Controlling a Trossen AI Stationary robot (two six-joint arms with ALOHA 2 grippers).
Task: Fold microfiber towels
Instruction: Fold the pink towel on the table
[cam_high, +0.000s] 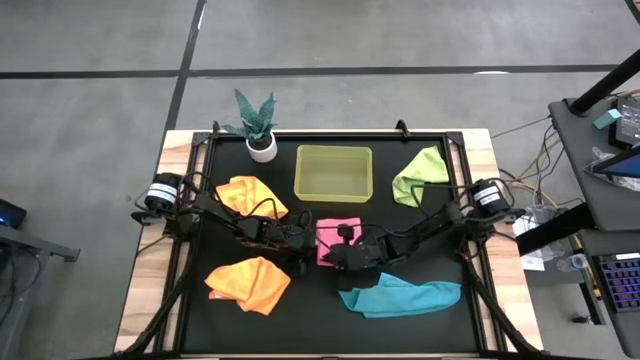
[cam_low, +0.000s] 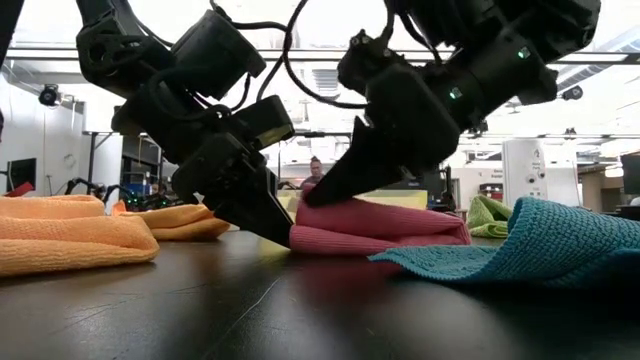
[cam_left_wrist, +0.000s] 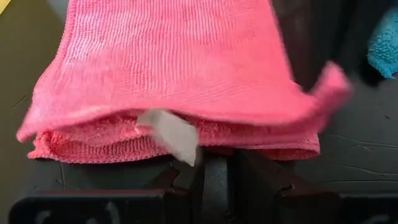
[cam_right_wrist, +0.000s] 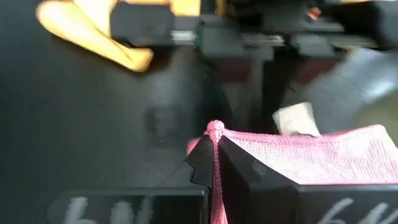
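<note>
Pink towel (cam_left_wrist: 180, 81) fills the left wrist view, folded in layers with a blank white tag (cam_left_wrist: 171, 134) at its edge, no legible writing; it lies mid-worktop (cam_high: 320, 320) on the black mat. Right end effector (cam_right_wrist: 214, 140) is clamped tight on a pink edge; left end effector (cam_low: 275, 232) sits narrowly parted at the towel's opposite edge, grip not discernible. Teal towel (cam_high: 400, 296), two orange towels (cam_high: 250, 283), green towel (cam_high: 420, 175) and yellow-green bin (cam_high: 333, 172) surround it; beyond, a bright lab room with ceiling lights.

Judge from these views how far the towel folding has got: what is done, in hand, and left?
Done: none set aside folded. In hand: pink towel, doubled over at mat centre; right gripper shut on its edge, left gripper at its other side. Left: two orange towels, teal towel, green towel, all crumpled.
</note>
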